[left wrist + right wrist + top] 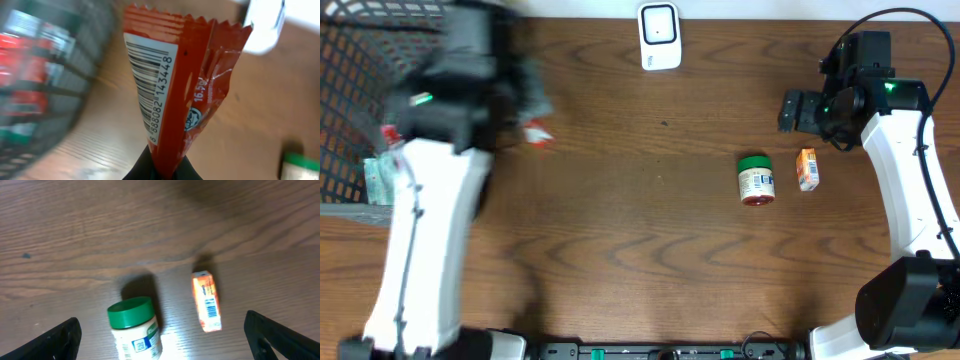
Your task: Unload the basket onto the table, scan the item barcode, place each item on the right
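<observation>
Filling the whole view is a brown wood-grain table (650,250), seen from above. On its far left stands a grey basket (350,60) with packaged goods inside. The white left arm reaches up beside it, blurred in the overhead view. The white right arm stands at the far right, and the right gripper (792,112) has its fingers spread wide and holds nothing.

At the top centre of the table stands a small white barcode scanner (659,37).

A short jar with a green lid and pale label (755,180) stands upright right of centre, below the open right gripper.

The left gripper (160,169) is clamped shut on the bottom end of a red crimped snack packet (175,95). The packet is held above the table just right of the basket and well apart from the scanner. In the left wrist view its white barcode panel (150,85) is in plain sight.

Just beside the jar lies a small orange carton (807,169).

The step in hand looks like carrying the packet from the basket to the table. The next move probably calls for lowering the packet to the table and opening the left gripper to let it go.
</observation>
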Controlling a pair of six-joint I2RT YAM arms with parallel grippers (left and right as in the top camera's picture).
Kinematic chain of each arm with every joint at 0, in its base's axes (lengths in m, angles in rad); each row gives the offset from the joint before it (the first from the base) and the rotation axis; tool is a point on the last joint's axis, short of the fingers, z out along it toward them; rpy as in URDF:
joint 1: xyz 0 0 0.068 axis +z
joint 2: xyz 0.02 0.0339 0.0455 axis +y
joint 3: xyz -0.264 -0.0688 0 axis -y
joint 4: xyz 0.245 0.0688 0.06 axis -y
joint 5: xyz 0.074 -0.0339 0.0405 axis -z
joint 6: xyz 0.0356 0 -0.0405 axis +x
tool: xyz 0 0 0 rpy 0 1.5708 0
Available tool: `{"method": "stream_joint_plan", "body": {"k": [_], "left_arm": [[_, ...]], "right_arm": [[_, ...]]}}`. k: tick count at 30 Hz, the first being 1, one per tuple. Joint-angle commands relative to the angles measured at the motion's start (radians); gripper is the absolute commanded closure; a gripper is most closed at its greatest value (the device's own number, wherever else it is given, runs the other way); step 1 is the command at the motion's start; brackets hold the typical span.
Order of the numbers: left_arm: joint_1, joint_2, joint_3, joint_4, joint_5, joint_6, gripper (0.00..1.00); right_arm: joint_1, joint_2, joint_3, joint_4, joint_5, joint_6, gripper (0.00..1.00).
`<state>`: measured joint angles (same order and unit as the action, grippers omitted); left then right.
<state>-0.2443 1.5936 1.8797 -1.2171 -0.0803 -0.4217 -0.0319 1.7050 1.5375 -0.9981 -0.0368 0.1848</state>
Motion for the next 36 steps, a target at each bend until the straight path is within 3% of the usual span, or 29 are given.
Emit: {"method": "stream_joint_plan", "body": {"k": [1, 7, 14, 36], "left_arm": [[-0.157, 0.143, -0.028, -0.005, 0.007, -0.112, 0.93], [-0.410, 0.451, -0.028, 0.175, 0.055, -0.191, 0.93], [-0.553, 0.616, -0.028, 0.365, 0.054, -0.190, 0.93], [-0.585, 0.649, -0.047, 0.417, 0.044, -0.284, 0.92]], "right_arm": [[-0.018, -0.016, 0.019, -0.002, 0.039, -0.006, 0.01], [-0.074, -0.016, 0.019, -0.017, 0.039, -0.006, 0.01], [-0.094, -0.016, 0.019, -0.016, 0.039, -0.007, 0.01], [-0.093, -0.016, 0.019, -0.032, 0.027, -0.006, 0.01]]}}
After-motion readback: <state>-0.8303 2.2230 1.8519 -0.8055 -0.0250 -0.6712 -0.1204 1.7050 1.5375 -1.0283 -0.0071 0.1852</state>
